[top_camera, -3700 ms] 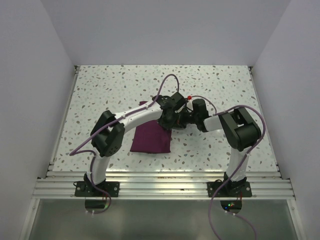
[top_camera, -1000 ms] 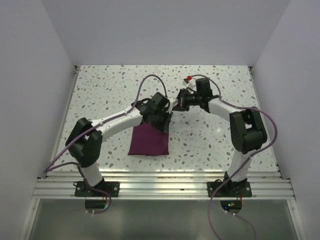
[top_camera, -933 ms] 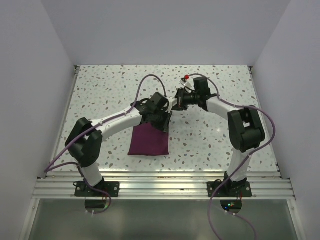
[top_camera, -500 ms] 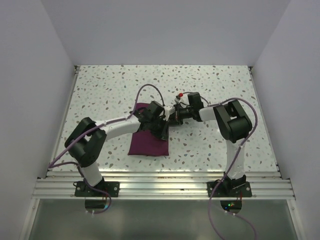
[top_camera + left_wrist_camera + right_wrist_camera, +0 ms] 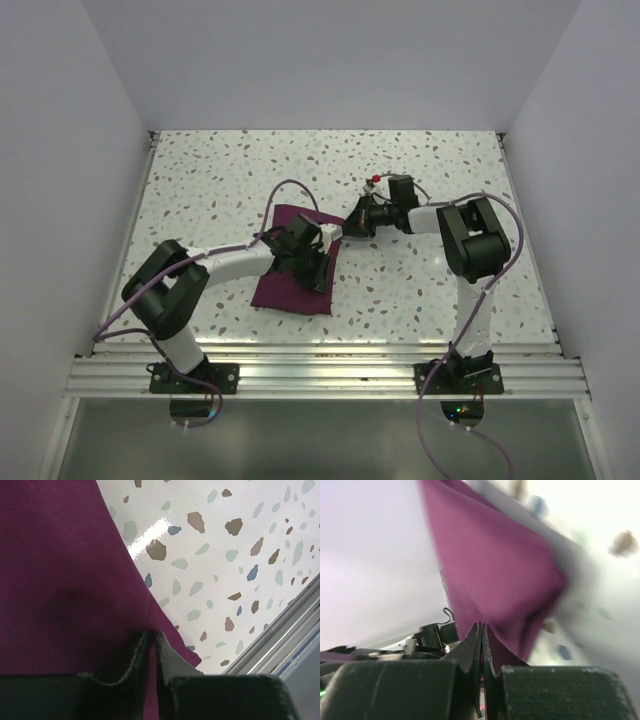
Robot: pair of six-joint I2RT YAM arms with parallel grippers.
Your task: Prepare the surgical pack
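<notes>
Left fingers (image 5: 131,660) and right fingers (image 5: 466,649) both pinch the maroon cloth (image 5: 285,293).

The left arm (image 5: 235,262) hides the middle of the maroon cloth (image 5: 285,297); the right wrist view is blurred.

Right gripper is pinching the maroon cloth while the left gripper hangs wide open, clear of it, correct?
Not quite: the left gripper is closed on the edge of the maroon cloth too, as the left wrist view shows. The right gripper is pinching the cloth, as you said.
</notes>
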